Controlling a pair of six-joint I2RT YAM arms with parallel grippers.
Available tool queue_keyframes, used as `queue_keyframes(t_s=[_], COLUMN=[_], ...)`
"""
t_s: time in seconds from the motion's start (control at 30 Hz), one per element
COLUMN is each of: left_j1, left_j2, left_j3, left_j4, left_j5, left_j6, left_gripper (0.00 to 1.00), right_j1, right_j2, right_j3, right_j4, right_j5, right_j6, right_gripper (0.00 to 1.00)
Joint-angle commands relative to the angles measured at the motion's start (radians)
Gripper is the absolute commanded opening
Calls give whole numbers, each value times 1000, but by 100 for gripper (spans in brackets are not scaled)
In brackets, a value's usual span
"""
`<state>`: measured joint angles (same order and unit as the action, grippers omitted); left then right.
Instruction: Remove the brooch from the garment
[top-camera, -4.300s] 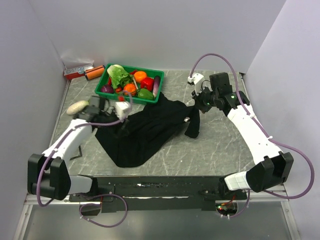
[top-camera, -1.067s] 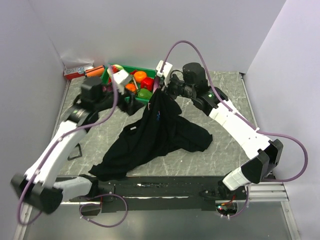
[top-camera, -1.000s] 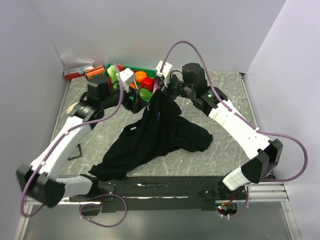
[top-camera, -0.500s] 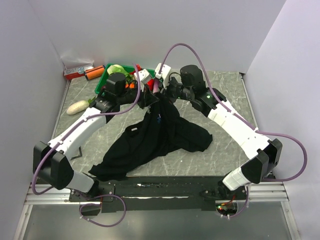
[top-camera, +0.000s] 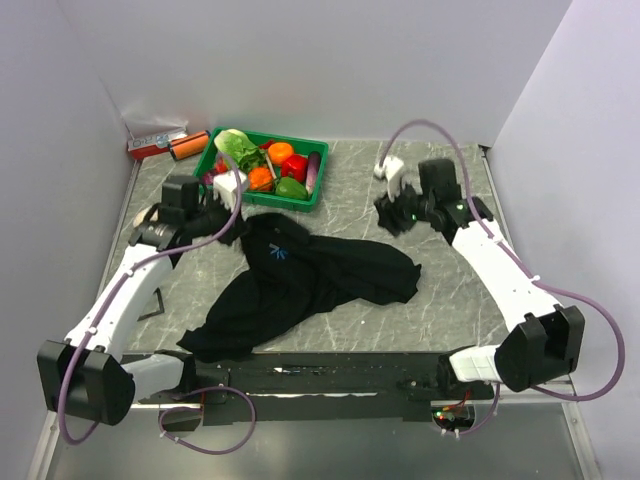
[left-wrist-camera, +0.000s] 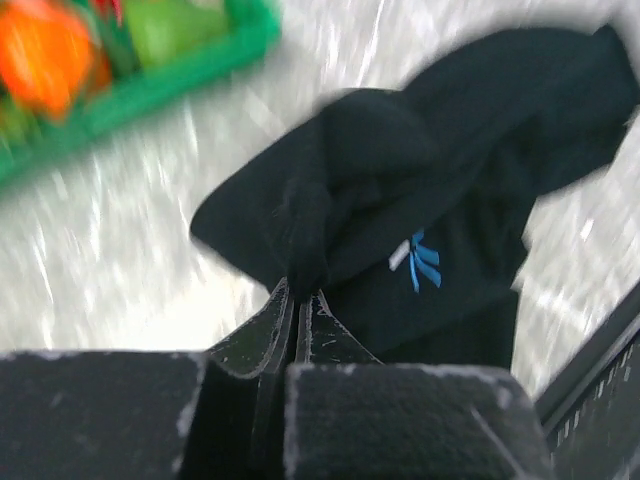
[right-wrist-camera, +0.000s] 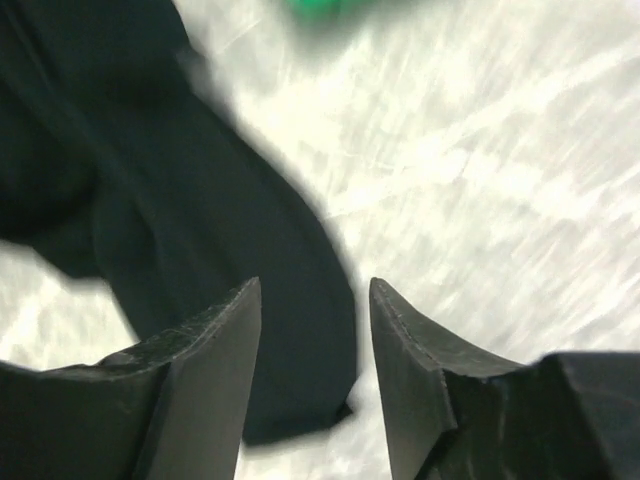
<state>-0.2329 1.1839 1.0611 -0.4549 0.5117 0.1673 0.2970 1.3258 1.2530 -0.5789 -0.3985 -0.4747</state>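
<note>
Top external view: where is the brooch (top-camera: 279, 252) found now, and what has been altered?

It is seen still pinned, face up, on the garment (top-camera: 330, 275). Half a second ago the garment was hung up near the green tray (top-camera: 300, 140); it has since been dropped across the middle of the worktop (top-camera: 440, 300).

By what is the cloth held?

A fold at its left end is pinched by the left gripper (top-camera: 232, 226), fingers pressed together on it. In the left wrist view the brooch (left-wrist-camera: 422, 268) lies just beyond that fold. The garment has been released by the right gripper (top-camera: 389, 212), which has been drawn off toward the right edge, jaws spread, nothing between them.

What is meant for the task?

The handover is judged done: the garment is anchored and the brooch exposed. The right gripper is freed for the pluck, which is not yet made.
</note>
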Motion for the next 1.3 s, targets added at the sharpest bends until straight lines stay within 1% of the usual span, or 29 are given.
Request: queue_keyframes(t_s=[0.0, 0.03, 0.07, 0.1, 0.17, 0.2, 0.27, 0.3, 0.37, 0.4, 0.43, 0.5, 0.53, 0.57, 0.6, 0.63, 0.7, 0.73, 0.83, 0.93, 1.03, 1.07, 1.17, 1.23, 1.27], left_j1=[23, 21, 21, 23, 23, 21, 23, 23, 23, 23, 23, 32, 33, 35, 35, 35, 35, 33, 33, 35, 35, 35, 35, 33, 33], left_j2=[-43, -47, -49, -52, -67, -72, -70, -58, 14, 46, 116, 184, 251, 284, 316, 377, 440, 506, 616, 680, 706, 711, 730, 744, 749], left_j3=[-128, -148, -165, -183, -175, -143, -103, -57, -7, 40, 60, 101, 108, 115, 131, 141, 180, 198, 269, 312, 327, 338, 353, 361, 365], left_j4=[-146, -181, -197, -211, -225, -225, -197, -191, -182, -176, -168, -122, -105, -85, -56, -42, -30, -40, -71, -76, -70, -76, -83, -90, -93], left_j5=[-36, -36, -36, -41, -50, -41, -23, -4, 10, 4, -5, 4, 20, 27, 39, 62, 97, 131, 198, 220, 247, 269, 297, 309, 310], left_j6=[97, 118, 133, 144, 152, 155, 155, 158, 155, 149, 120, 78, 37, 14, -29, -49, -95, -103, -124, -140, -143, -141, -143, -149, -152], left_gripper=[5, 11, 20, 41, 53, 63, 71, 76, 77, 80, 80, 79, 79, 79, 78, 78, 78, 77, 76, 73, 69, 65, 59, 59, 62], right_j1=[-13, -13, -13, -13, -12, -12, -13, -13, -15, -12, -13, -16, -21, -28, -35, -38, -51, -59, -82, -108, -117, -119, -127, -137, -153], right_j2=[-48, -51, -50, -47, -42, -39, -33, -31, -20, -16, -4, 10, 19, 24, 27, 33, 35, 32, 29, 44, 72, 79, 104, 121, 127], right_j3=[-137, -148, -153, -152, -142, -138, -126, -125, -124, -124, -124, -127, -130, -133, -132, -135, -151, -164, -220, -268, -293, -299, -306, -305, -296], right_j4=[-78, -76, -79, -81, -79, -79, -87, -90, -94, -99, -101, -105, -114, -121, -143, -157, -177, -186, -187, -173, -167, -167, -141, -128, -124], right_j5=[-33, -33, -36, -39, -42, -40, -37, -34, -28, -11, 1, 33, 32, 27, 11, 4, 0, 0, 26, 42, 52, 61, 85, 99, 107], right_j6=[-76, -68, -59, -44, -32, -27, -30, -36, -45, -54, -54, -62, -67, -73, -94, -108, -158, -177, -249, -295, -320, -323, -309, -297, -288], right_gripper=[55, 56, 56, 56, 56, 56, 56, 56, 56, 56, 56, 56, 56, 57, 58, 63, 68, 73, 78, 79, 79, 79, 80, 79, 79])
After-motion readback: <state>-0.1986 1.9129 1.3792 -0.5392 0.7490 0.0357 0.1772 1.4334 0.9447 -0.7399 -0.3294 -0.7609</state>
